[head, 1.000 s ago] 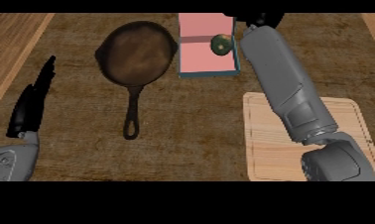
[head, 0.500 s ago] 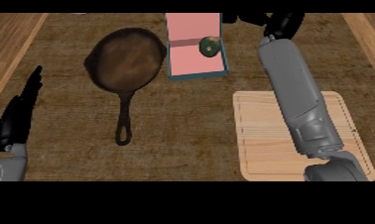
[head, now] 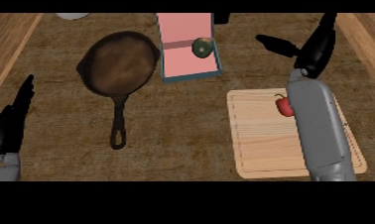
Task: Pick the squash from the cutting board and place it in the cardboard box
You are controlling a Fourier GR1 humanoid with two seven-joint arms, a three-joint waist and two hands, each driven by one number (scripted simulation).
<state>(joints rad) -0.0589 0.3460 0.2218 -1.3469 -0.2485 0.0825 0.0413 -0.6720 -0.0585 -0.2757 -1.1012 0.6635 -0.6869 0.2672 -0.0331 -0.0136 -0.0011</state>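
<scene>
Squash (head: 203,47) inside cardboard box (head: 183,29), upper centre. Right hand (head: 315,53) released, upper right; left hand (head: 16,119) relaxed, lower left edge.

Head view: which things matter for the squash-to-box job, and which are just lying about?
Job: squash, lying in the box; cutting board; right hand, open.
Lying about: skillet; red pepper on the board; left hand resting at the left edge.

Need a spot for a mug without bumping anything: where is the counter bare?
Bare counter lies between the dark round frying pan and the pale wooden cutting board, in front of the pink cardboard box. The board's left half is free. Crowded: the board's right edge, with a small red vegetable and the grey right forearm.
</scene>
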